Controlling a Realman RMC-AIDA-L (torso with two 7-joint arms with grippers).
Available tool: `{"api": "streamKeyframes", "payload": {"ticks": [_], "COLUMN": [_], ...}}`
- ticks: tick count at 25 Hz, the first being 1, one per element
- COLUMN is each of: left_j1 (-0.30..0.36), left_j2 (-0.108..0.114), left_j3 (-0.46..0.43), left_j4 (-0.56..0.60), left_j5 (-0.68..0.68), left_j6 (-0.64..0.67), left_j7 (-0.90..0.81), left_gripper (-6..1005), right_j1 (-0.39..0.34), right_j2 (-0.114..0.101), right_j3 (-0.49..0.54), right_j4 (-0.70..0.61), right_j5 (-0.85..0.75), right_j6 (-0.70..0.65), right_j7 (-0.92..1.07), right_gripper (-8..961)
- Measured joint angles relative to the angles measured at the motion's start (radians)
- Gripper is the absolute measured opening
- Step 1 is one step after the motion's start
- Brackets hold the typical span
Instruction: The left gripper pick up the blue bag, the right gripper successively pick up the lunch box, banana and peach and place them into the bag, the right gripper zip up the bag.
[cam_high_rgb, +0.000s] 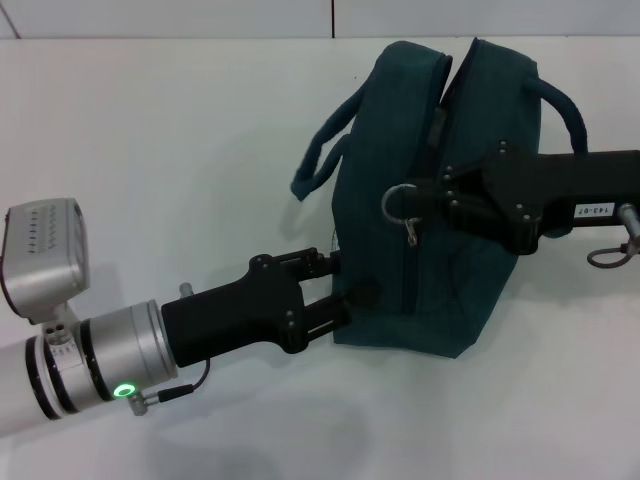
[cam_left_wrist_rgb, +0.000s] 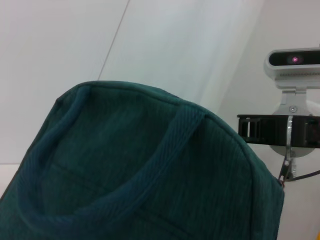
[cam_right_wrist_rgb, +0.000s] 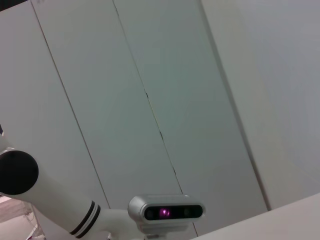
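Observation:
The blue bag (cam_high_rgb: 385, 130) lies on the white table, and its fabric and one loop handle (cam_left_wrist_rgb: 155, 165) fill much of the lower part of the left wrist view. My left gripper (cam_high_rgb: 345, 288) is closing on the bag's near left edge. Coming in from the right, my right gripper (cam_high_rgb: 438, 195) is shut on the silver ring pull (cam_high_rgb: 400, 206) of the zipper, about halfway along the bag. The zipper seam looks shut on the near side of the pull and gapes beyond it at the far end (cam_high_rgb: 452, 75). The lunch box, banana and peach are out of view.
The white table (cam_high_rgb: 150, 150) spreads to the left of and in front of the bag. Two bag handles (cam_high_rgb: 318, 160) (cam_high_rgb: 565, 105) stick out sideways. A pale panelled wall (cam_right_wrist_rgb: 150, 75) stands behind the table.

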Motion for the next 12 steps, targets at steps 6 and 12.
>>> {"api": "streamKeyframes", "payload": {"ticks": [6, 12], "left_j1": [0.002, 0.005], "left_j2": [-0.001, -0.004], "left_j3": [0.0, 0.001], "left_j4": [-0.034, -0.059], "left_j5": [-0.038, -0.05], "left_j6": [-0.007, -0.019], "left_j7": [0.048, 0.113], "left_gripper": [475, 252], "right_j1": [-0.013, -0.028], "right_j2": [0.0, 0.001], "right_j3": [0.009, 0.009], "right_j4": [0.004, 0.004], "right_j5": [0.025, 0.048], "right_j6": [0.015, 0.057], "right_j7": [-0.03, -0.055], "right_gripper": [27, 28]}}
